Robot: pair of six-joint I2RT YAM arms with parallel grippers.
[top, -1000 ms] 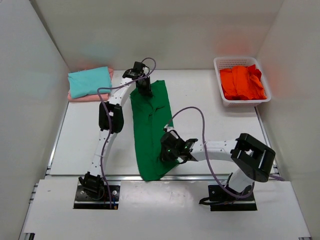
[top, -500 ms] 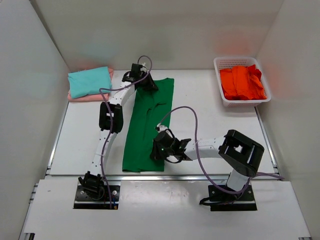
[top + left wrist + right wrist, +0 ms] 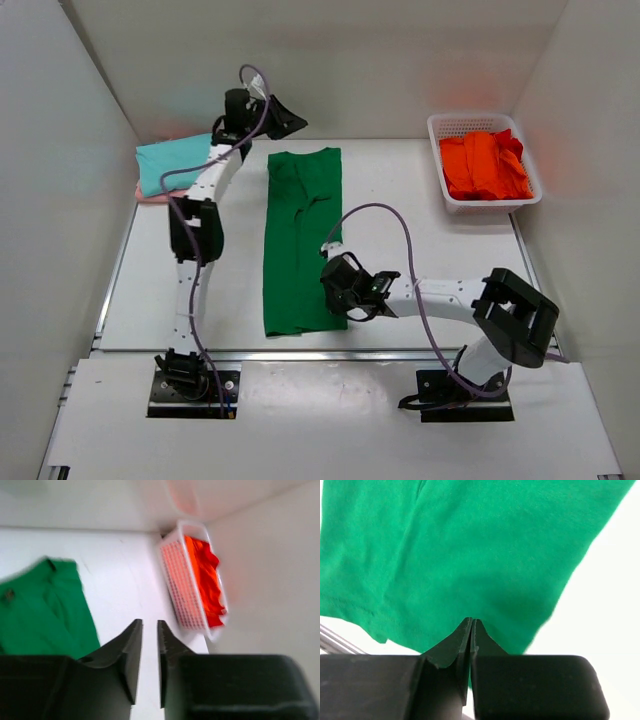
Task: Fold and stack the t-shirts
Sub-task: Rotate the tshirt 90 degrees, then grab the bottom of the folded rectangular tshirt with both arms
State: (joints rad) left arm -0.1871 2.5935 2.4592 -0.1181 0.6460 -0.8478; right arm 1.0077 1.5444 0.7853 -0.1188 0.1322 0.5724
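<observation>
The dark green t-shirt (image 3: 300,240) lies flat as a long narrow strip down the middle of the table; it also shows in the left wrist view (image 3: 45,610) and the right wrist view (image 3: 470,545). My left gripper (image 3: 297,121) is raised at the back, above the shirt's far end; its jaws (image 3: 150,622) stand slightly apart and empty. My right gripper (image 3: 333,281) is low over the shirt's near right edge, jaws shut (image 3: 471,620), with no cloth seen between them. A folded teal t-shirt (image 3: 175,163) lies on a pale pink one (image 3: 160,195) at the back left.
A white lattice basket (image 3: 485,120) at the back right holds crumpled orange-red t-shirts (image 3: 485,165), and it also shows in the left wrist view (image 3: 182,580). White walls enclose the table on three sides. A metal rail runs along the near edge.
The left gripper let go of the shirt's far end and rose to the back. The right gripper stayed over the near part. The green shirt now lies straighter and flat.
</observation>
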